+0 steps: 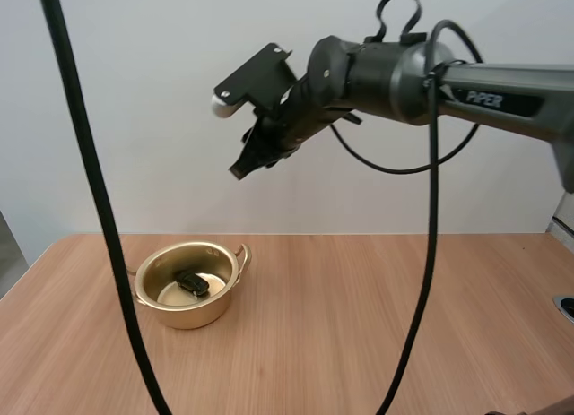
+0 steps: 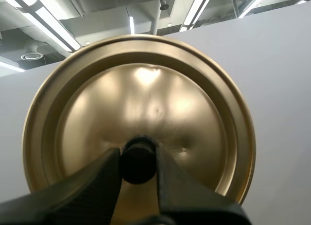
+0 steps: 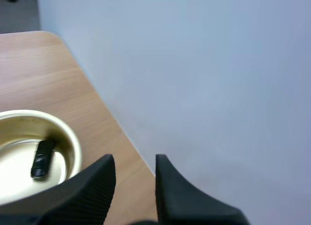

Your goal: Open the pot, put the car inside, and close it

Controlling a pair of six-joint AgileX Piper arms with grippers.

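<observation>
Car (image 1: 191, 283) lay in uncovered pot (image 1: 194, 316) at 9 o'clock on surface (image 1: 359, 325); left gripper (image 2: 138, 159) clamped lid (image 2: 146, 89); right gripper (image 3: 135, 158) stood narrowly parted, empty.

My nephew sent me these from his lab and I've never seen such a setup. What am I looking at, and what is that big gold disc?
These are two robot arms working at a wooden table, each ending in a two-fingered gripper. One picture is taken from above and behind the arms. The other two are taken from each arm's wrist, looking out past its own fingers.

On the table stands a gold pot, open, with a small dark toy car lying on its bottom.

The raised arm in the overview is the right one. The right gripper hangs high over the table, with its fingers apart and nothing between them.

The gold disc is the pot's lid, seen from the left wrist. The left gripper pinches its black knob, so the lid is off the pot.
</observation>
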